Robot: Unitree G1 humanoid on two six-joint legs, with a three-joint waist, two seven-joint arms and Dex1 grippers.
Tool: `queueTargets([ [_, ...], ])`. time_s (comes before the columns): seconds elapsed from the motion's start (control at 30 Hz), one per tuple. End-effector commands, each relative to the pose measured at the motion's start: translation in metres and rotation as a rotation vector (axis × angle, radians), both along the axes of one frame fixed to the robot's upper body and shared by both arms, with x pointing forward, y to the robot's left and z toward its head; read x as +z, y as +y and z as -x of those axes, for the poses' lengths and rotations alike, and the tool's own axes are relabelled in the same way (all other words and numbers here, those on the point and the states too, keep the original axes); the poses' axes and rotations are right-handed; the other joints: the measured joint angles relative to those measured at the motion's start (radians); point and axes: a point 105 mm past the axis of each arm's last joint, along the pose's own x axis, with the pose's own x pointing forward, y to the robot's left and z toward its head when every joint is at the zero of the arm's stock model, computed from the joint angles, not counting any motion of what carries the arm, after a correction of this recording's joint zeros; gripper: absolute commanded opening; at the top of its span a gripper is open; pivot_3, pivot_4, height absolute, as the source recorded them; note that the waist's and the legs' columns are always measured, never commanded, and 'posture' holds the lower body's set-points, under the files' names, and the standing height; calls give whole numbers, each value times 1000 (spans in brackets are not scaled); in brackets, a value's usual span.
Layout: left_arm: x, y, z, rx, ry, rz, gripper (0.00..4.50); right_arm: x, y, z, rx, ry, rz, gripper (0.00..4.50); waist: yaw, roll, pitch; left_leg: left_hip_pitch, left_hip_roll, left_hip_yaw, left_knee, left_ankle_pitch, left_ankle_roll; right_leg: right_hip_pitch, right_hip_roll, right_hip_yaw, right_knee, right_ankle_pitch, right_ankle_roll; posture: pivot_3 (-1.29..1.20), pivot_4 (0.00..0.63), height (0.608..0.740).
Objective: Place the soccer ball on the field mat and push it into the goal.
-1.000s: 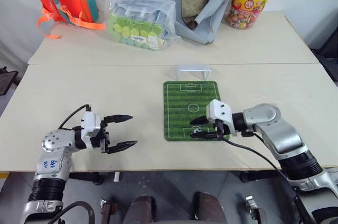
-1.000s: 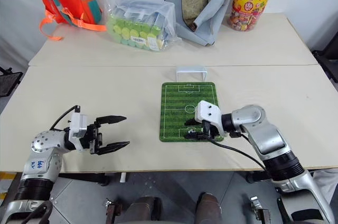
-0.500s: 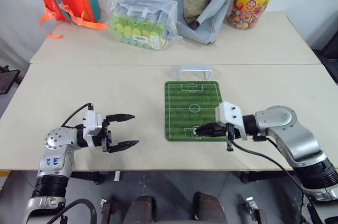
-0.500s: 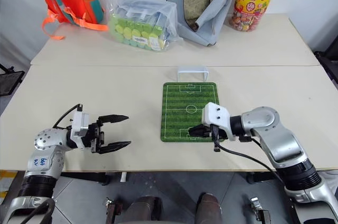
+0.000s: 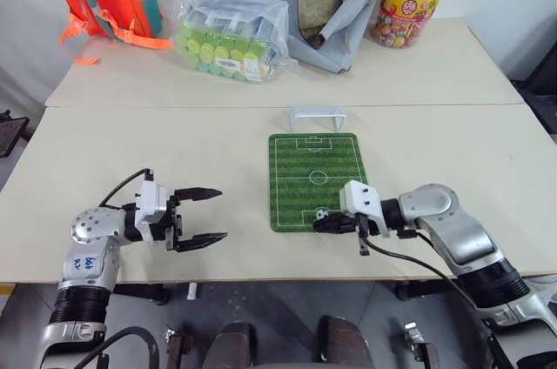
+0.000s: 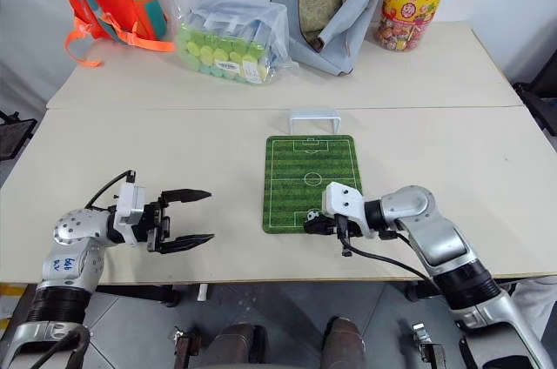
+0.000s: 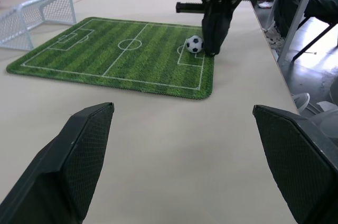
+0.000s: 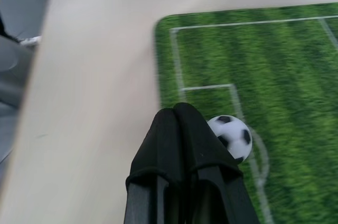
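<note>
Hovering over the bare table left of the field mat [image 5: 316,179], the left gripper [image 5: 202,215] keeps its fingers wide apart with nothing between them. On the mat, the soccer ball [image 5: 322,213] now lies free in the near penalty box, a tiny white sphere with black patches. The right gripper [image 5: 320,224] has let it go, closed its fingers together and dropped in just behind it, so placing looks done and the push toward the goal [image 5: 317,115] at the far end remains.

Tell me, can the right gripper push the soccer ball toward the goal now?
Probably yes. The right gripper, shut, sits right behind the soccer ball, and the field mat lies bare up to the goal.
</note>
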Motion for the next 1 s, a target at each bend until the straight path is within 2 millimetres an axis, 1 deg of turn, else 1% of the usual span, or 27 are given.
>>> queueTargets([
  [0.03, 11, 4, -6, 6, -32, -4, 4500, 38, -16, -33, -138, -133, -82, 57, -1, 0, 0, 0, 0, 1, 0, 0, 0, -1, 0, 1, 1, 0, 0, 0, 150, 740],
  [0.1, 13, 5, -9, 12, -37, -5, 4500, 52, -25, -47, -219, -177, -122, 57, -1, 0, 0, 0, 0, 1, 1, 0, 0, -1, 0, 1, 1, 0, 0, 0, 150, 740],
  [0.2, 14, 6, -14, 22, -46, -6, 4500, 68, -36, -63, -318, -246, -172, 57, -1, 0, 0, 0, 1, 1, 0, 0, 0, -2, 1, 1, 1, 0, 0, 0, 150, 740],
  [0.27, 16, 6, -18, 32, -51, -3, 4500, 78, -40, -68, -360, -268, -209, 57, -1, 0, 0, -1, 1, 2, 0, 0, 0, -3, 1, 1, 1, 0, 0, 0, 150, 740],
  [0.37, 20, 7, -28, 70, -60, 25, 4500, 87, -46, -66, -376, -267, -242, 57, 0, 0, 0, -2, 1, 2, 0, 0, 0, -4, 1, 2, 1, 0, 0, 0, 150, 740],
  [0.47, 25, 8, -37, 110, -65, 61, 4500, 85, -54, -60, -374, -245, -235, 57, -1, 0, 0, -2, 1, 3, 0, 0, 0, -4, 1, 2, 1, 0, 0, 0, 150, 740],
  [0.6, 30, 11, -47, 169, -59, 104, 4500, 76, -78, -53, -387, -211, -192, 57, 0, 0, 0, -2, 1, 3, -1, 0, 0, -4, 1, 3, 1, 0, 0, 0, 150, 740],
  [0.67, 34, 14, -54, 220, -68, 128, 4500, 72, -98, -52, -424, -213, -161, 57, 0, -1, 0, -2, 1, 3, -1, 0, 0, -4, 1, 3, 1, 0, 0, 0, 150, 740],
  [0.8, 38, 30, -76, 426, -24, 182, 4500, 65, -139, -48, -506, -214, -119, 57, 0, -1, 1, -2, 1, 4, 0, 0, 0, -4, 1, 4, 1, 0, 0, 0, 150, 740],
  [0.83, 39, 35, -78, 463, -19, 195, 4500, 64, -149, -45, -517, -205, -132, 57, 0, -2, 1, -2, 1, 4, 0, 0, 0, -4, 1, 4, 1, 0, 0, 0, 150, 740],
  [0.9, 39, 40, -76, 488, -22, 210, 4500, 66, -164, -38, -507, -213, -188, 412, 0, -2, 1, -2, 1, 5, -1, 0, 0, -4, 1, 4, 1, 0, 0, 0, 150, 740],
  [0.93, 39, 43, -73, 485, -28, 217, 4500, 62, -173, -33, -506, -202, -181, 605, -2, -2, 1, -2, 1, 5, -1, 0, 0, -4, 1, 4, 1, 0, 0, 0, 150, 740],
  [1.0, 38, 49, -60, 453, -41, 229, 4500, 59, -184, -24, -483, -184, -187, 1282, -4, -2, 1, -1, 1, 5, -1, 0, 0, -4, 1, 4, 0, 0, 0, 0, 150, 740],
])
